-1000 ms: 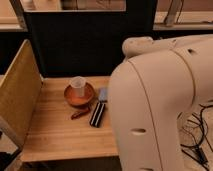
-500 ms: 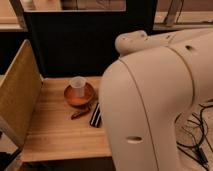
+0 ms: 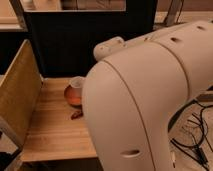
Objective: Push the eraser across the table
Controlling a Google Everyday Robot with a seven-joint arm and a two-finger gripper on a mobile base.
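Note:
The pale-wood plank table (image 3: 50,131) lies at the lower left. The eraser does not show; the white shell of my arm (image 3: 150,100) fills the middle and right of the view and covers the table's right part. My gripper is out of view, somewhere behind that shell.
An orange bowl (image 3: 71,96) with a white cup (image 3: 76,82) in it stands on the table beside the arm. A small red-brown object (image 3: 76,114) lies in front of the bowl. A woven upright panel (image 3: 17,95) borders the table's left side. Cables (image 3: 197,137) lie on the floor at right.
My arm has swung left and closer to the camera. It now covers the dark block and the grey object that lay right of the bowl.

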